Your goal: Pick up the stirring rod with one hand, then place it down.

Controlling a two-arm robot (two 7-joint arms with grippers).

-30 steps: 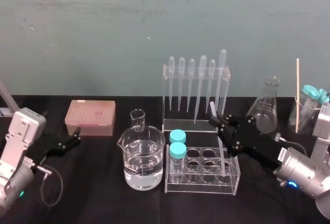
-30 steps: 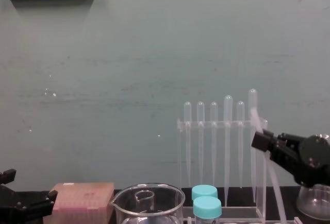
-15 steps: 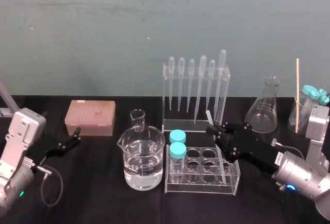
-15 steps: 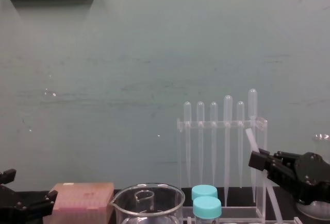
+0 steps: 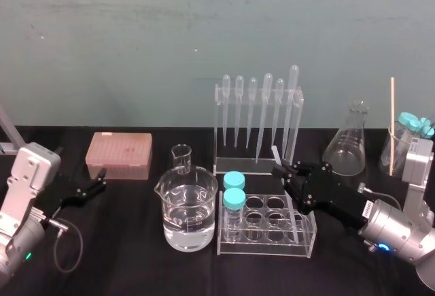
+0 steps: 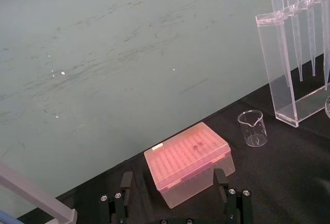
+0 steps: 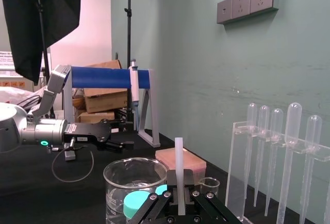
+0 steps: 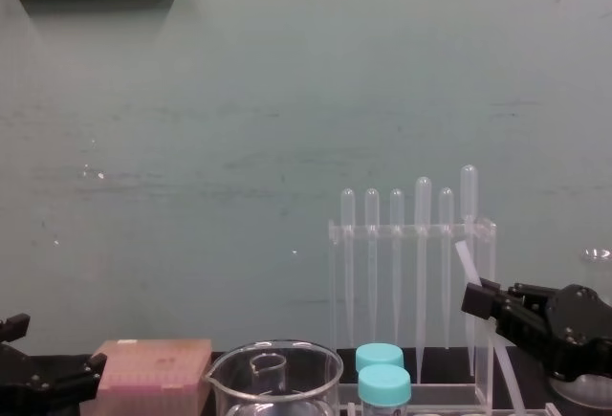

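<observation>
The right gripper (image 5: 284, 175) is clamped near the upper end of the stirring rod (image 5: 274, 154), which leans over the tube rack (image 5: 268, 245). The rod looks light, stiff, slippery and breakable. The left gripper (image 5: 95, 188) sits parked, fingers apart.

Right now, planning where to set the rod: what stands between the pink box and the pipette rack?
One small glass beaker stands there on the black table, as the left wrist view shows.

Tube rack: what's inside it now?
Two blue-capped vials at its left end; the stirring rod, clamped by the right gripper, slants into a right-side hole, its lower tip hidden. Left gripper idles far left.
</observation>
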